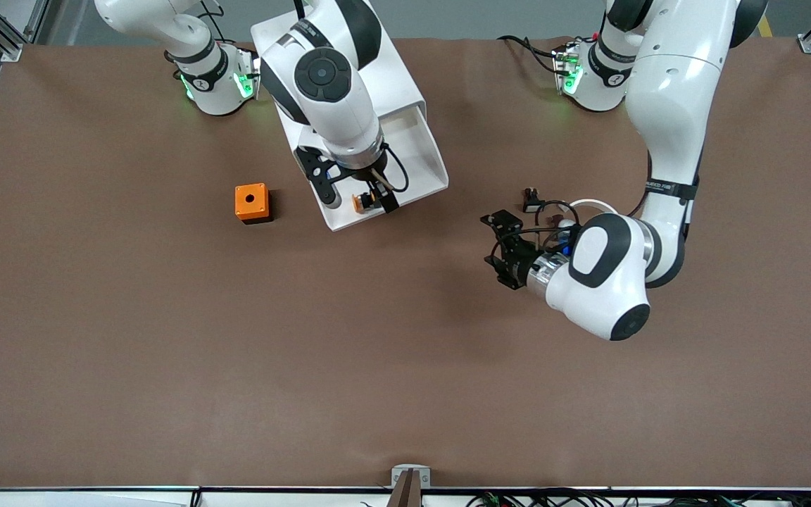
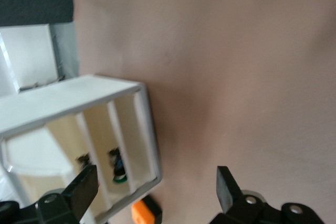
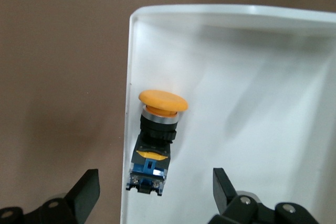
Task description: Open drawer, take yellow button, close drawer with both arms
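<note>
Clearly spread, the right gripper [image 3: 152,192] hangs over the button [image 3: 155,140], which lies on its side in the pulled-out drawer [image 3: 252,103], against the tray's side wall, long axis running between the fingers. The left gripper [image 1: 500,248], also open and empty, is in motion, off the drawer toward the left arm's end.

One button [image 3: 155,139], one orange box [image 1: 252,203]
</note>
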### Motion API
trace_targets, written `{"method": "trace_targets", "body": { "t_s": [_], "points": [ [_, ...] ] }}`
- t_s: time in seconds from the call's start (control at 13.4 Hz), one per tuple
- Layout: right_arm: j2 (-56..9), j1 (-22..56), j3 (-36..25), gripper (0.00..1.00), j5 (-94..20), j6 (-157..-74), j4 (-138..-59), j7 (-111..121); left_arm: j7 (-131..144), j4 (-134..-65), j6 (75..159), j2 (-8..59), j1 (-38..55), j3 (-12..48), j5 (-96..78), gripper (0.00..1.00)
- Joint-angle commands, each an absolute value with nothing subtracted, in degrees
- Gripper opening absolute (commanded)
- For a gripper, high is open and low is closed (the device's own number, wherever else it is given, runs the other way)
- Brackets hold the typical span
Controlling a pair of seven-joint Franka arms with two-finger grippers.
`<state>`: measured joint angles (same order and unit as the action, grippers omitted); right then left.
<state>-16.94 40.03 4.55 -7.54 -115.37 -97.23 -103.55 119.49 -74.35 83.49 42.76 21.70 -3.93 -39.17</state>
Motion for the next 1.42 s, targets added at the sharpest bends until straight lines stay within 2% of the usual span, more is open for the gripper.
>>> {"method": "trace_targets", "body": {
  "t_s": [0.0,0.15,0.37,0.45,0.6,0.75,0.97,1.34],
  "points": [
    [-16.08,41.04,4.04,0.87,-4.15,-117.16,-99.40,-106.25,115.59,-73.74,82.71,41.75,22.06,-4.92,-30.10,0.99],
    [-16.08,41.75,4.04,0.54,-2.81,-118.21,-100.11,-107.92,112.69,-73.48,82.71,41.31,22.32,-4.83,-22.97,0.99],
    [-15.74,41.40,4.04,0.17,-2.90,-117.60,-100.02,-108.28,106.03,-72.95,82.71,40.00,22.67,-4.75,-15.76,0.99],
    [-15.47,41.05,4.04,0.10,-2.99,-117.16,-99.76,-108.28,102.25,-72.95,83.23,39.47,23.11,-4.66,-12.08,0.99],
    [-15.03,39.56,3.78,0.05,-2.99,-114.71,-97.84,-106.62,94.00,-73.04,84.55,37.36,23.12,-4.13,-8.54,0.99],
    [-14.94,35.70,3.78,0.04,-3.95,-106.57,-92.40,-99.88,88.00,-72.95,86.38,37.27,23.12,-3.96,-8.17,0.99],
    [-14.16,29.64,3.78,0.04,-4.39,-101.53,-89.22,-88.46,84.64,-73.04,91.56,37.35,25.13,-3.35,-8.17,0.99],
    [-12.74,13.31,3.78,0.05,-4.31,-95.10,-88.94,-50.53,70.36,-73.04,96.76,37.53,28.21,-2.11,-8.09,0.99]
  ]
}}
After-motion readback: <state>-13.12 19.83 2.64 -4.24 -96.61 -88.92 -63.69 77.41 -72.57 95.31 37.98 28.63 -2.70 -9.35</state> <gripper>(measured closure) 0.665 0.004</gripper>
